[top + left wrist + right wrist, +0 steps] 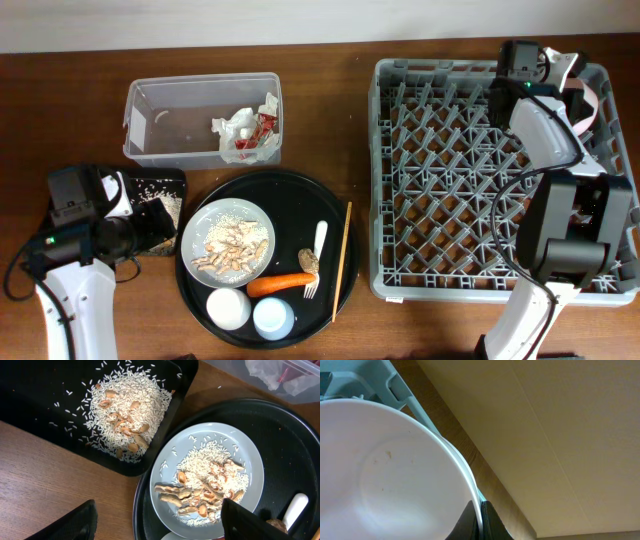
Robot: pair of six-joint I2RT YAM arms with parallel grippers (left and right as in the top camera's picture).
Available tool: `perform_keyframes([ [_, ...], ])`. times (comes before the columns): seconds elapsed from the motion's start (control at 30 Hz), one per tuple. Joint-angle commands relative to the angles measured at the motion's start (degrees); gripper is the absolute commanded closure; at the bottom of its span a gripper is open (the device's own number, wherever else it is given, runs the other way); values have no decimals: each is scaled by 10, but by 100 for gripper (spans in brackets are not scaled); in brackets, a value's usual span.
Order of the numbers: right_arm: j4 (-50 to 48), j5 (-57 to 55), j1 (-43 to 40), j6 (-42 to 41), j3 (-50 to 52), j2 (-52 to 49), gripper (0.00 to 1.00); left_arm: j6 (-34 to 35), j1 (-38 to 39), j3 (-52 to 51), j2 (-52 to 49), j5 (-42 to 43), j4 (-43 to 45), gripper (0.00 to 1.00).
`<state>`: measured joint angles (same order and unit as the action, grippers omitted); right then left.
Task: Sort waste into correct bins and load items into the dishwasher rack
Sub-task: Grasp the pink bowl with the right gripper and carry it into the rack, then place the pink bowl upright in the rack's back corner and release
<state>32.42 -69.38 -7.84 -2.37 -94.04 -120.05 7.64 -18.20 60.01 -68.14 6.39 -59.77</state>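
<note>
At the rack's (378,180) far right corner the right gripper (479,511) pinches the white bowl's (385,470) rim; the left gripper (159,512), jaws wide, hovers over the rice-strewn plate (166,466).

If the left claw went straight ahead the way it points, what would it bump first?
Probably the pale grey plate of rice and scraps on the round black tray. The open left gripper points at the plate's edge, though depth is hard to judge.
</note>
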Motion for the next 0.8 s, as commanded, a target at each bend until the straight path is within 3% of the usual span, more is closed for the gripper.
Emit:
perform_keyframes([
  [0.0,-29,-20,5,9,16,-2,96,7,-2,6,2,-2,1,21],
  [0.07,-83,-32,11,72,16,-2,96,7,-2,6,2,-2,1,21],
  [0.13,-203,-70,11,191,16,-2,96,7,-2,6,2,-2,1,21],
  [0.17,-207,-53,11,204,16,-2,96,7,-2,6,2,-2,1,21],
  [0.43,-172,15,24,195,39,-3,96,7,-2,6,2,-2,1,21],
  [0.5,-224,-38,20,199,39,-3,96,7,-2,6,2,-2,1,21],
  [0.53,-263,-48,19,239,39,-3,96,7,-2,6,2,-2,1,21],
  [0.77,-257,-15,18,244,72,-3,96,7,-2,6,2,-2,5,21],
])
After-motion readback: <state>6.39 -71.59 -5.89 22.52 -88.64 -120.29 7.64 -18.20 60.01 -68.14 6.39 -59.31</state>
